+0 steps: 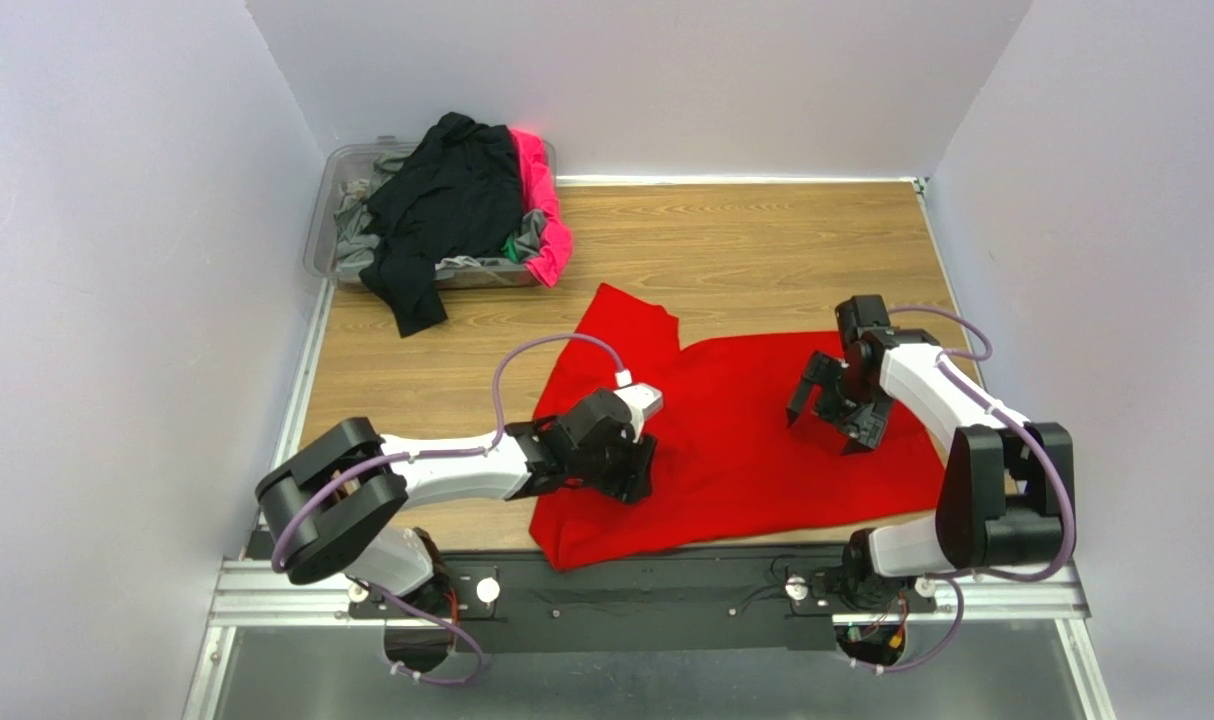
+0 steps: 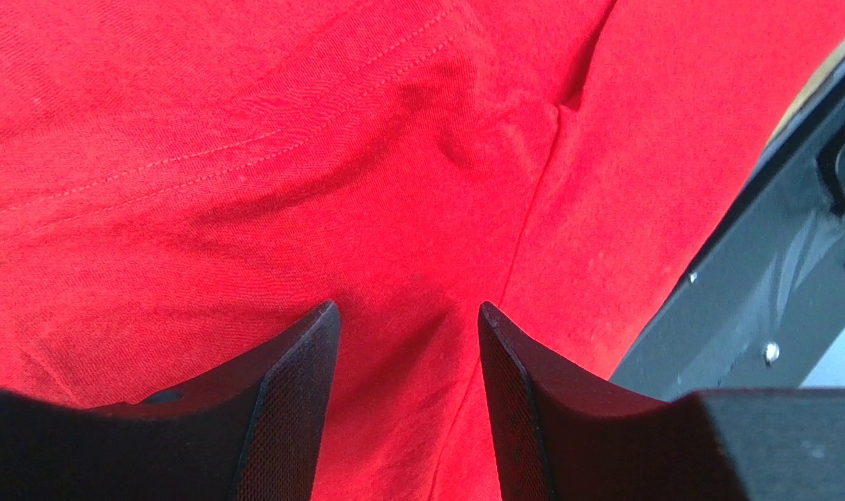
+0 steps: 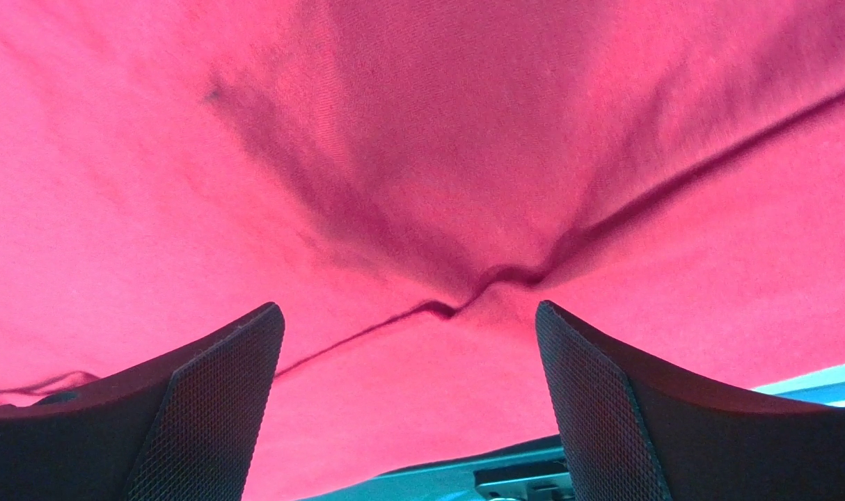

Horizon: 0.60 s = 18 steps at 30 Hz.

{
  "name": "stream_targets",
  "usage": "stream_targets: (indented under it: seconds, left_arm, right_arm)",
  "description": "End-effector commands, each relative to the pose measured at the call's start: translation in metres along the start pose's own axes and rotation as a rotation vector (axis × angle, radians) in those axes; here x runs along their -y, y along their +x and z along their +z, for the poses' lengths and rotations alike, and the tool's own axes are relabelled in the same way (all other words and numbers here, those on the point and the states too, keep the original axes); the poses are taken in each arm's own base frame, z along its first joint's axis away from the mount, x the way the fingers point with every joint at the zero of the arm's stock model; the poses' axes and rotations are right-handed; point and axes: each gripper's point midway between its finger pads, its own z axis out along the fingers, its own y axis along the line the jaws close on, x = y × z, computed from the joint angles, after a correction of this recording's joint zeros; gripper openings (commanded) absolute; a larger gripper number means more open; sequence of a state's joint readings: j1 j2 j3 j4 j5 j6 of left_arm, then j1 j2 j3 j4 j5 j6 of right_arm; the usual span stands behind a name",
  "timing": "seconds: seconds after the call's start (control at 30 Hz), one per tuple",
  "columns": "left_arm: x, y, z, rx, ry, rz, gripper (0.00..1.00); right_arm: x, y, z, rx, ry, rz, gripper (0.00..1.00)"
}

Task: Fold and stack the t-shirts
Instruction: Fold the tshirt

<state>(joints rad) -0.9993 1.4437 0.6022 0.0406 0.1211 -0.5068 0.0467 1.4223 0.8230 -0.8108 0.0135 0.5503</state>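
On the wood-grain table (image 1: 763, 240), boxed in by pale matte walls on three sides, the red t-shirt (image 1: 748, 450) lies spread at near centre. Its near hem reaches the black rail (image 1: 688, 582) at the table's near edge, and one sleeve points far-left.

Cloth: soft plain knit with shallow creases. A double-stitched seam shows in the left wrist view.

Left gripper (image 2: 408, 313): low over the shirt's near-left part, jaws moderately parted, nothing pinched between them.

Right gripper (image 3: 408, 313): over the shirt's right part, jaws wide, with a small pucker of cloth between them, unclamped.

Far-left corner: clear plastic bin (image 1: 325, 210) heaped with more shirts. A black t-shirt (image 1: 440, 195) drapes over its near rim onto the wood. A hot pink t-shirt (image 1: 541, 210) and a grey t-shirt (image 1: 358, 228) lie crumpled beside it.
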Motion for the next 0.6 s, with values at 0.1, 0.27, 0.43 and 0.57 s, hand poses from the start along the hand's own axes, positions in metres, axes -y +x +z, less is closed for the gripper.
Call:
stream_targets:
  seconds: [0.1,0.27,0.43,0.57]
  left_arm:
    - [-0.004,-0.021,-0.021,0.086,-0.194,-0.508,0.59]
    - [-0.006,-0.066,-0.037,0.159,-0.231,-0.444,0.62]
    - [-0.027,-0.115,-0.047,0.233,-0.239,-0.409,0.62]
    - [-0.052,-0.147,-0.053,0.266,-0.244,-0.347,0.62]
  right_arm:
    - [0.007,-0.015,-0.021,0.081,0.045,0.011,0.97]
    - [0.004,-0.055,-0.044,0.195,0.092,-0.009,0.98]
    - [0.001,-0.101,-0.053,0.258,0.145,0.006,0.99]
    - [0.001,-0.133,-0.048,0.265,0.165,0.028,0.98]
